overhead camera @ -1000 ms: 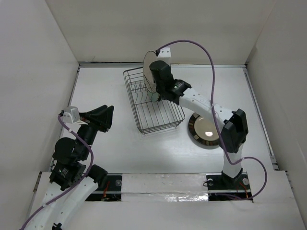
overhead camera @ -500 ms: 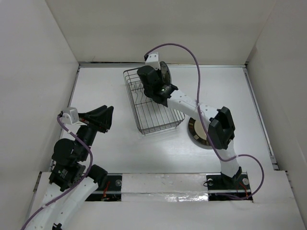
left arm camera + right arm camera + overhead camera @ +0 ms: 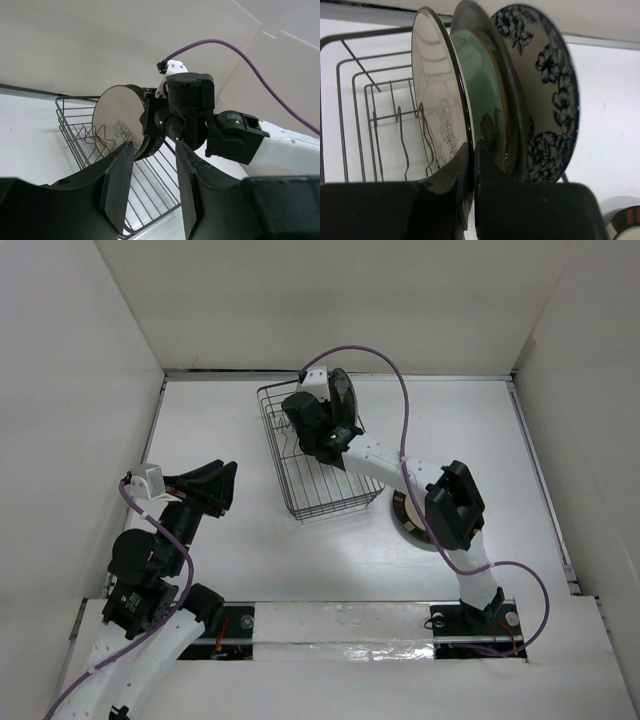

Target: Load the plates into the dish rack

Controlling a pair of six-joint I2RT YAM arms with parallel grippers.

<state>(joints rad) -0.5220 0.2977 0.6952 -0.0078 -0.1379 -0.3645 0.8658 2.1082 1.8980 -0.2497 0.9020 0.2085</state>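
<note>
I've got the right arm stretched over the dish rack (image 3: 325, 480), right gripper (image 3: 471, 150) pinching the cream plate (image 3: 435, 90). The left gripper (image 3: 154, 145) hangs left of the rack, jaws apart.

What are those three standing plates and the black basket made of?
The branch plate, the green plate and the flower plate look like glazed ceramic. They are glossy, light reflects off them, and their patterns look painted. They could be some other hard, shiny material. The basket looks like thin metal wire with a black coating, bent into bars and upright prongs.
</note>
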